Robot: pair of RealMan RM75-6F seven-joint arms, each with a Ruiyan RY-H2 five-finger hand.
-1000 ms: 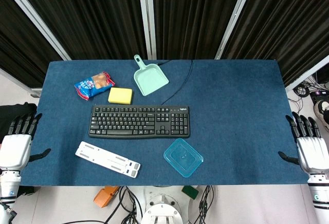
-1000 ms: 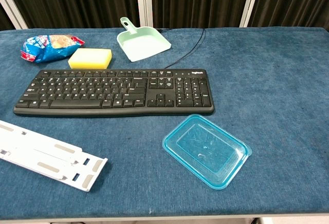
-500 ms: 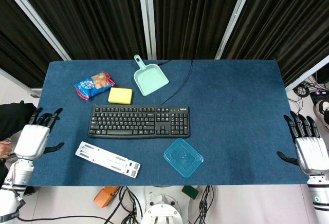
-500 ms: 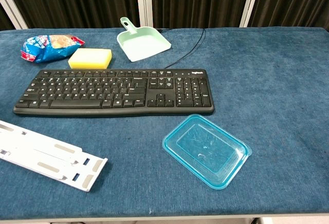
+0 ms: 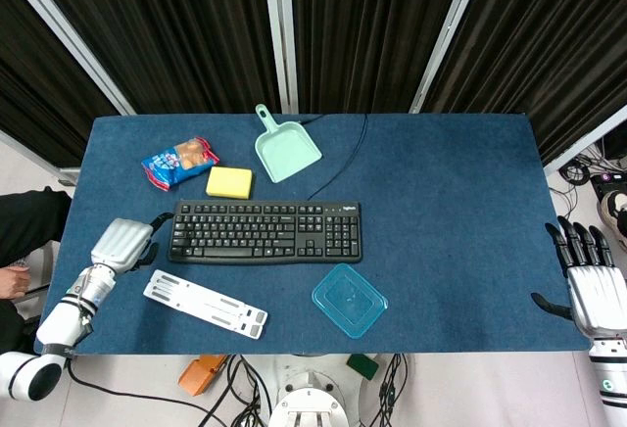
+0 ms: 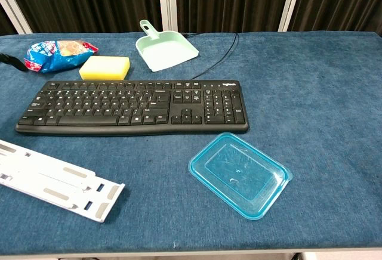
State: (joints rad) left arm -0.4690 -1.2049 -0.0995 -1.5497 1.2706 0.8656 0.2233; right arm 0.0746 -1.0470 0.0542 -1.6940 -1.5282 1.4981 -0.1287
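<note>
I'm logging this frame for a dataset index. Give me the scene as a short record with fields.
left hand: the left hand is over the table's left part, holding nothing, beside the keyboard and above the white slotted bracket
right hand: the right hand is off the table's right edge, fingers spread, holding nothing
front of table: blue lid
back of table: snack bag, yellow sponge, green dustpan
surface: blue cloth
</note>
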